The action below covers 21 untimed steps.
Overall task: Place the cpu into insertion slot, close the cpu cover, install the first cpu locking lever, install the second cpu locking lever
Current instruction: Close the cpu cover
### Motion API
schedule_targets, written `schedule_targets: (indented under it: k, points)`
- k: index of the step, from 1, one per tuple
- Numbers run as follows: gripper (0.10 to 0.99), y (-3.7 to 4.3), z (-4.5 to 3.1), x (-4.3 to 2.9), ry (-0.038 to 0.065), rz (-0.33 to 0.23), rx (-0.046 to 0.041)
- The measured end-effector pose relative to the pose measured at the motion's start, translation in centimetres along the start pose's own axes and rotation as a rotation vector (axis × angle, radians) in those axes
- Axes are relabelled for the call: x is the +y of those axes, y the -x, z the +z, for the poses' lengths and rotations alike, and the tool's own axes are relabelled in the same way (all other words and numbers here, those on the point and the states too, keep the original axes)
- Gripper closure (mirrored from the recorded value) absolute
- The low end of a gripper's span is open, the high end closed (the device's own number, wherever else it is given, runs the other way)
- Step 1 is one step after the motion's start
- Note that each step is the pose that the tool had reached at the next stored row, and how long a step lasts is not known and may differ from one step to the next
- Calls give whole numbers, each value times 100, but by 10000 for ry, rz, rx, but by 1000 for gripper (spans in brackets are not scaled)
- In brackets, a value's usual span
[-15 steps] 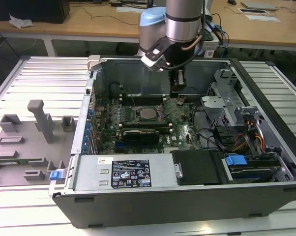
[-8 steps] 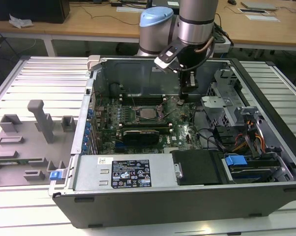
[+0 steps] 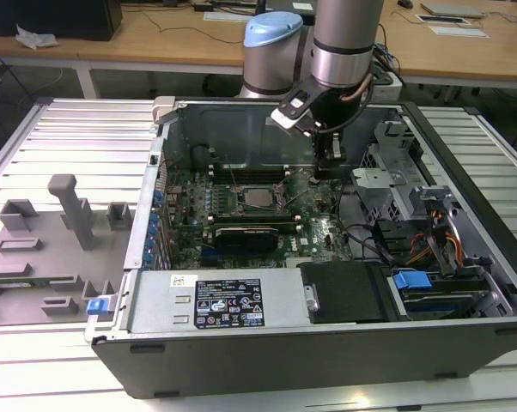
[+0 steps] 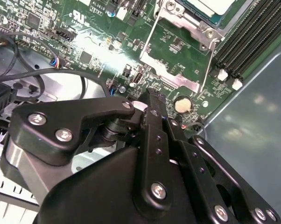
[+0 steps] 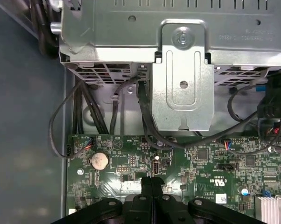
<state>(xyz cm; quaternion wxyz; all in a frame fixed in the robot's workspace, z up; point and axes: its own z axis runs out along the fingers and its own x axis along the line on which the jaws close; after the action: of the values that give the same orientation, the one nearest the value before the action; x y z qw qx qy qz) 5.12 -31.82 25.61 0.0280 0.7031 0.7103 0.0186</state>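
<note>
The gripper (image 5: 151, 182) hangs beside the insertion slot (image 3: 238, 197), cpu (image 3: 260, 196) seated; jaws clenched empty, likely for pushing, not grasping.

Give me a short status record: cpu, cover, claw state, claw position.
cpu: in the insertion slot, silver face up
cpu cover: open, off the slot, on the claw's side
claw: shut, nothing seen between its fingers
claw position: low over the motherboard, just past the cover's free edge, on the exterior view's right of the slot
</note>
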Motion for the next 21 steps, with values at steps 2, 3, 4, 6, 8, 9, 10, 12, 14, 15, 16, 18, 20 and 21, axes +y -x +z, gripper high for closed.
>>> schedule_targets:
  k: [2,3,4,6,8,9,10,12,14,15,16,18,20,21]
  points:
    - [980,0,45,0,-6,2,1]
    - [980,0,46,1,-7,1,-1]
    - [980,0,46,1,-7,1,-2]
    - [980,0,47,1,-7,0,-1]
    - [980,-1,51,2,-171,-1,33]
    - [980,-1,52,2,-288,1,58]
    - [980,0,53,2,-422,0,84]
    - [980,-1,56,4,-692,-1,129]
    - [980,0,58,8,-1060,0,186]
    - [980,0,59,9,-1199,-1,207]
    - [980,0,60,12,-1403,-2,240]
    - [980,0,64,15,-1778,-2,284]
    - [980,0,63,15,-1851,-2,284]
    - [980,0,63,15,-1853,-2,286]
